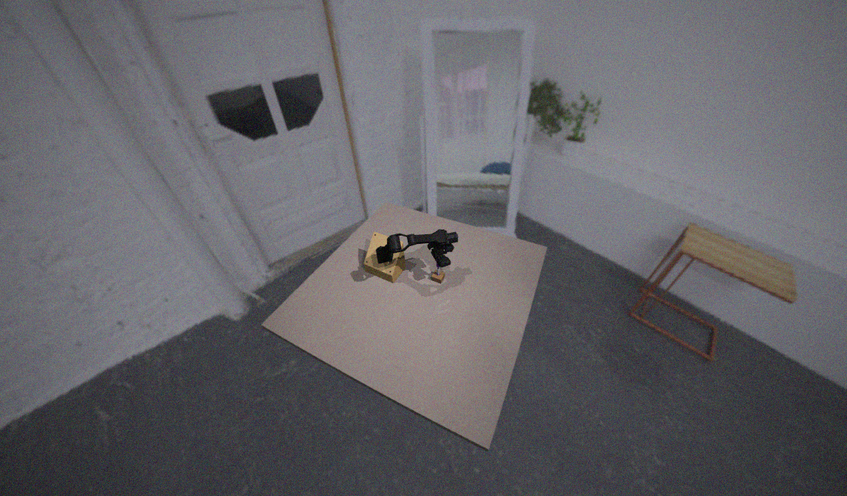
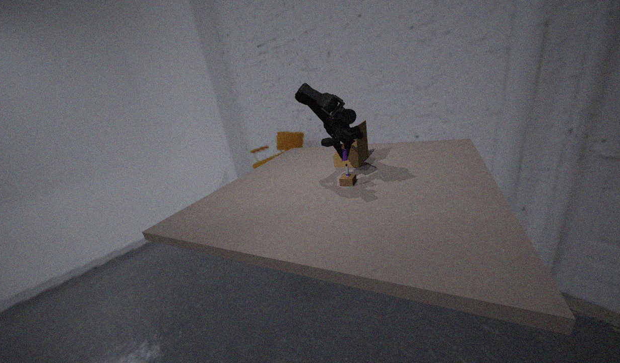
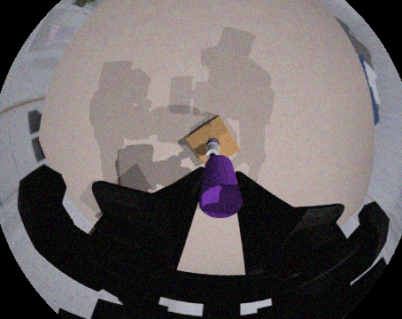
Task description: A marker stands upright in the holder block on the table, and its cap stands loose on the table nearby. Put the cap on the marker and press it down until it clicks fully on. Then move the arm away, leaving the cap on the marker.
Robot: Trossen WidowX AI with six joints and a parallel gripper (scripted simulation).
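My gripper (image 2: 344,156) (image 3: 219,174) is shut on the purple cap (image 2: 344,155) (image 3: 220,190) and holds it above the marker. The marker (image 2: 347,170) (image 3: 212,147) stands upright in the wooden holder block (image 1: 436,279) (image 2: 347,180) (image 3: 226,136), with its grey-white body and dark tip up. In the exterior view a gap shows between the cap's lower end and the marker's tip. In the wrist view the cap hides part of the marker's tip. In the top view the gripper covers the cap.
The arm's wedge-shaped wooden base (image 1: 383,271) (image 2: 362,148) stands behind the holder block on the table (image 1: 414,345) (image 2: 303,234). Shadows of the arm fall around the block. A small wooden side table (image 1: 740,262) stands off to the right on the floor.
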